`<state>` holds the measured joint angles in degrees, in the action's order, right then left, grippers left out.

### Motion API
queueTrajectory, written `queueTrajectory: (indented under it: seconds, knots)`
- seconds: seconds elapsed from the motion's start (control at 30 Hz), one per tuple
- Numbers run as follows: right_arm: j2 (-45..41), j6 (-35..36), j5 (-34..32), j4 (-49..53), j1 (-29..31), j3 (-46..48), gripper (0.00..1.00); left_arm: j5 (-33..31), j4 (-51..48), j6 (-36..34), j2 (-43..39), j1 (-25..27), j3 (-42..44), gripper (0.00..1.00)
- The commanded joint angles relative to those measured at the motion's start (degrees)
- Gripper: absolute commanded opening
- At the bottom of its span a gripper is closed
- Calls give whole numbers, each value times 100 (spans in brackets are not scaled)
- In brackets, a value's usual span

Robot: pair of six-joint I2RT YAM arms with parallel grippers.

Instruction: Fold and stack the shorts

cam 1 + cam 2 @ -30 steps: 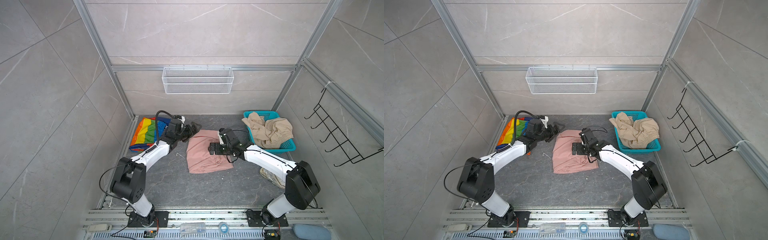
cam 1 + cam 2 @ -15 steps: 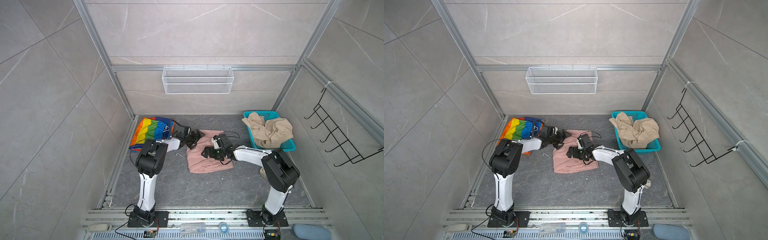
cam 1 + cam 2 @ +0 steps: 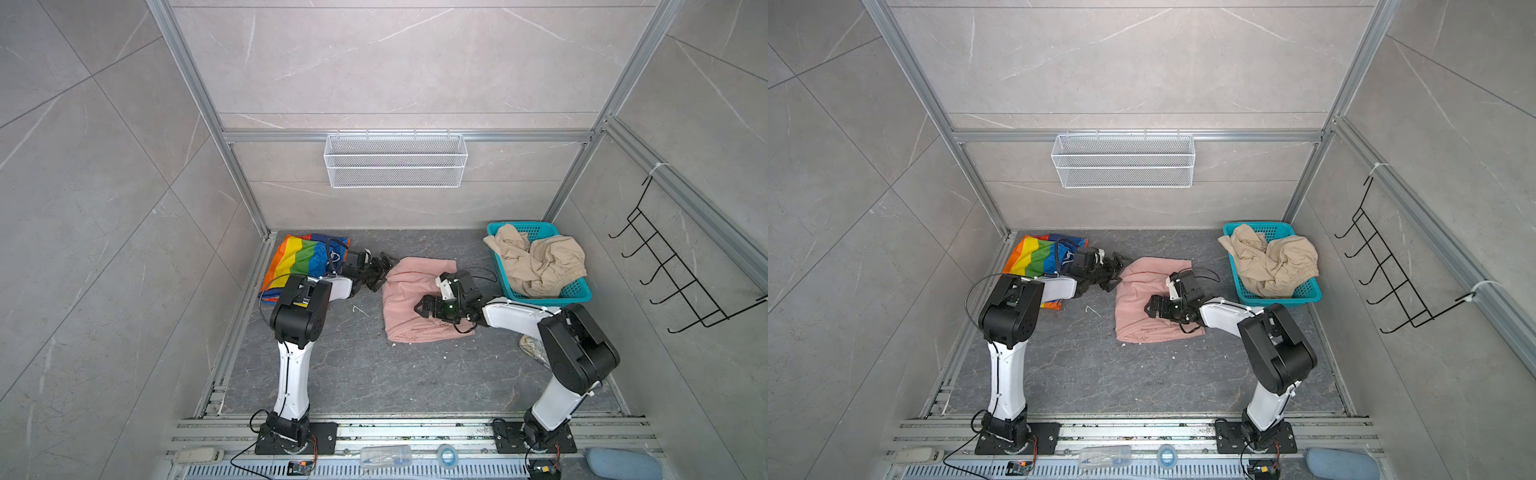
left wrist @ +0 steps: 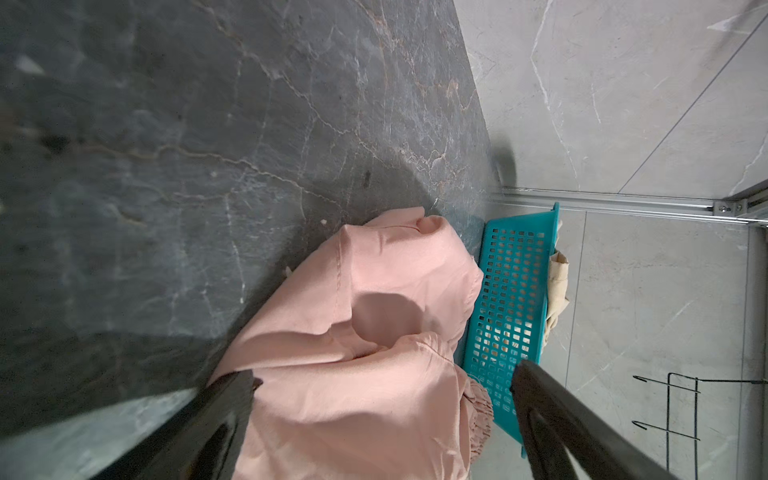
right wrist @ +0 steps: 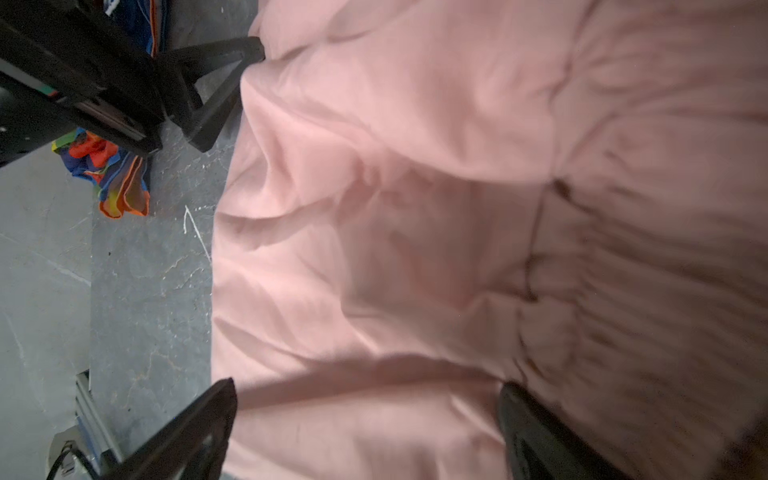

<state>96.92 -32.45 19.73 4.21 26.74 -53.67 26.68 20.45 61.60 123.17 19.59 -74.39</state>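
In a top view, left of centre, the left arm [image 3: 299, 309] is partly hiding the rainbow shorts [image 3: 305, 254]. Lower right, the right arm [image 3: 575, 353] is covering a pale, unidentifiable object [image 3: 528, 347]. The right wrist view is blurring the pink shorts [image 5: 457, 228].

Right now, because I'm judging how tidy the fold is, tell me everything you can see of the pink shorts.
The pink shorts are plain dusty pink, of thin soft fabric with stitched seams and a gathered elastic edge. They lie roughly folded and wrinkled on the dark stone-look surface, apart from the teal basket. The open left claw straddles their edge nearest the rainbow shorts. The open right claw sits low over their middle, contact unclear.
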Motion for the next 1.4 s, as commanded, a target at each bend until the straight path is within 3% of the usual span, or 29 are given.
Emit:
queueTrajectory:
  seconds: [0.0, 0.23, 0.47, 0.67, 0.9, 1.1, 1.37]
  knots:
    - [-641, 174, -25, 914, -233, -297, 100, -342, -759, -397, -656, -69, 126, 99]
    - [-257, 186, -9, 1198, -431, -1164, 100, -286, -1175, -701, -1643, 92, 0, 99]
    - [470, -429, 617, 354, -427, -1288, 100, 398, -3025, -1967, -539, 151, -1601, 99]
    - [710, -293, 689, 418, -433, -1307, 100, -846, -5376, -3360, 504, 343, -3213, 96]
    - [849, -163, 622, 418, -426, -1210, 100, -1585, -5973, -3619, 1179, 409, -3918, 84]
    - [939, -139, 616, 337, -432, -1080, 100, -1794, -6002, -3708, 1523, 418, -4263, 75]
    - [1037, -86, 598, 266, -425, -921, 100, -1974, -6281, -3806, 2041, 411, -4849, 48]
